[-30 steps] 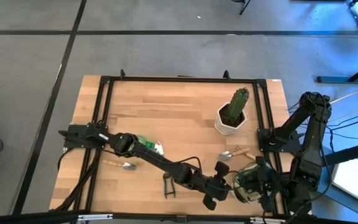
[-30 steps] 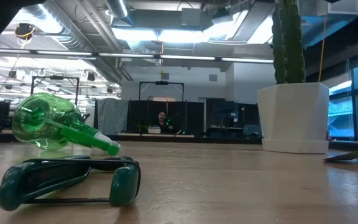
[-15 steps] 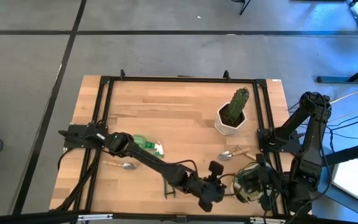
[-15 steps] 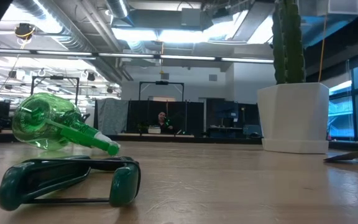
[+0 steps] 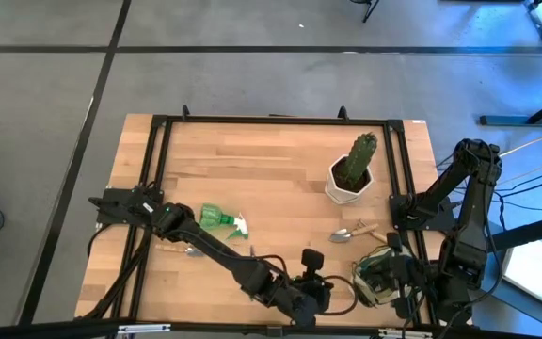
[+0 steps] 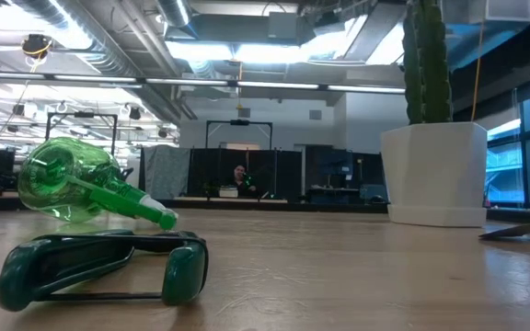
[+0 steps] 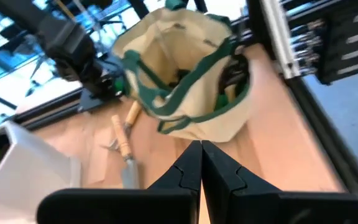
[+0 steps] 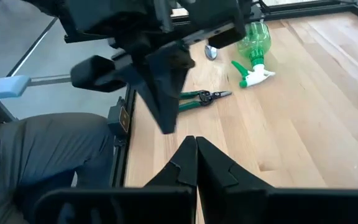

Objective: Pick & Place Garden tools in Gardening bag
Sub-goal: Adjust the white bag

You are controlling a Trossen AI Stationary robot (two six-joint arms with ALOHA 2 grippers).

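Now, lying on their side near the front edge of the worktop [image 5: 280, 151], left of centre, the green-handled pruning shears [image 8: 201, 96] are showing closed blades and two long rubbery grips. They are looking stiff, fairly light and thin against the wood, so a hold across both handles near the pivot is likely the safest; the narrow blade tips would probably slip. Beside them, further toward the left edge, the green spray bottle [image 5: 219, 218] is resting on its side with its white nozzle pointing right; it is appearing hollow, light and smooth, likely to roll, and the neck is offering the best purchase. A trowel [image 5: 354, 231] with a wooden handle is lying right of centre, below the cactus pot [image 5: 348, 187]; another trowel [image 5: 184, 250] is sitting near the left edge.

At the front right corner, the gardening bag [image 7: 185, 81] is slumping open, soft and easily dragged, with dark handles already showing inside.

Just left of the bag, the left gripper [image 7: 201, 163] is hanging with fingers pressed together and holding nothing, the shears lying behind it to its left. Over the bag corner, the right gripper [image 8: 189, 155] is likewise closed and empty, facing across the worktop toward shears and bottle.
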